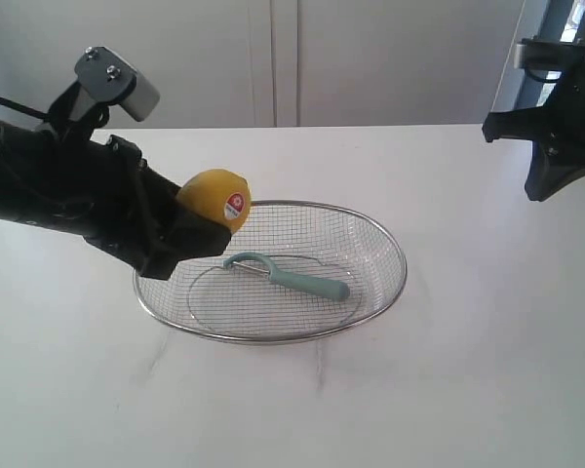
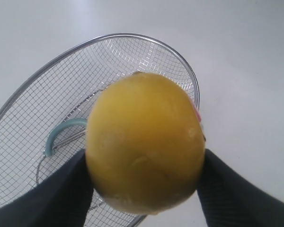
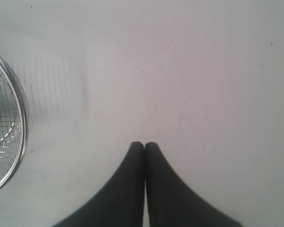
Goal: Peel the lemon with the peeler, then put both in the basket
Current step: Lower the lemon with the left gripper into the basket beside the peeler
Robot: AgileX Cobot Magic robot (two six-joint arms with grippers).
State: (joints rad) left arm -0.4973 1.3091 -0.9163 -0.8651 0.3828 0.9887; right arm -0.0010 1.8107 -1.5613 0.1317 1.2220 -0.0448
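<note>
Currently at the left pincer [image 2: 146, 191]: spread wide and clamped on the lemon [image 2: 146, 142], with one dark finger [image 2: 61, 198] pressed against each side of the fruit. Held off the surface [image 1: 468, 370], with the red-and-white sticker [image 1: 235, 205] on the side turned away from the arm.

Directly below and just beyond the held lemon: the basket [image 1: 395, 255], resting on the surface, its near rim under the fingertips. Contact between lemon and rim: none.

Inside the basket, past the tips of the left pincer: the peeler [image 1: 294, 278], lying flat on the wire mesh. Hooked head toward the pincer, teal handle pointing away from it. Apart from the lemon.

At the right pincer [image 3: 144, 145]: fully closed, fingertips pressed together, nothing gripped. Raised over bare surface, well apart from the left pincer and on the far side of the basket from it. Part of the basket rim visible off to one side of the closed tips, not touching them.
</note>
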